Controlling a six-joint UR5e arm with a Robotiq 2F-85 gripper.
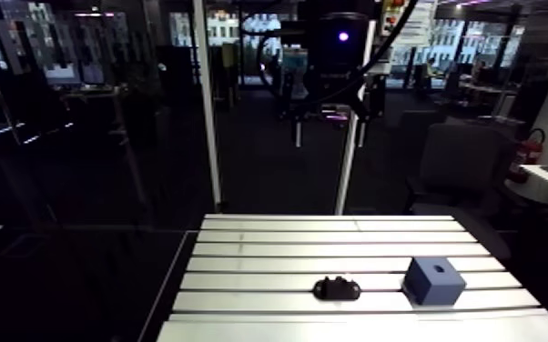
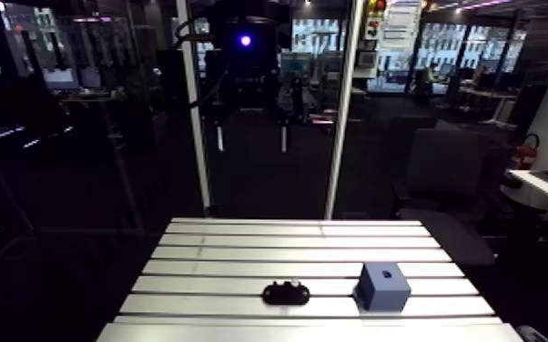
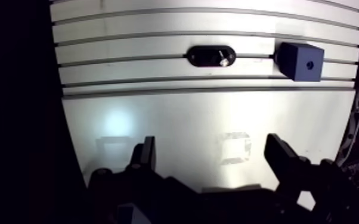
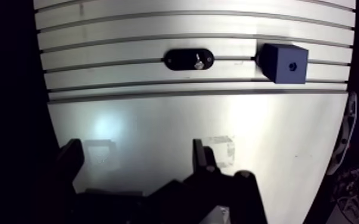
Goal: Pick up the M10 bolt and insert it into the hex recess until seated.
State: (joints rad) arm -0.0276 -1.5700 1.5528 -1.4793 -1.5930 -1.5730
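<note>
A black oval holder [image 3: 204, 56] lies on the slotted table [image 3: 158, 42], with a small metal bolt [image 3: 222, 58] standing in it. Just beside it sits a blue block [image 3: 300, 61] with a small recess in its top face. In the arm view, the holder [image 1: 337, 289] and block [image 1: 433, 279] are near the table's front edge, the block to the right. My gripper [image 3: 212, 149] is open and holds nothing. It hangs high over the smooth plate, well short of the holder. Both dark fingers [image 3: 146, 152] stand far apart.
Under the gripper lies a smooth metal plate [image 3: 176, 119] with two faint rectangular marks [image 3: 235, 146]. The slotted surface [image 1: 268, 246] stretches away behind the two objects. The table's edges drop into darkness on both sides.
</note>
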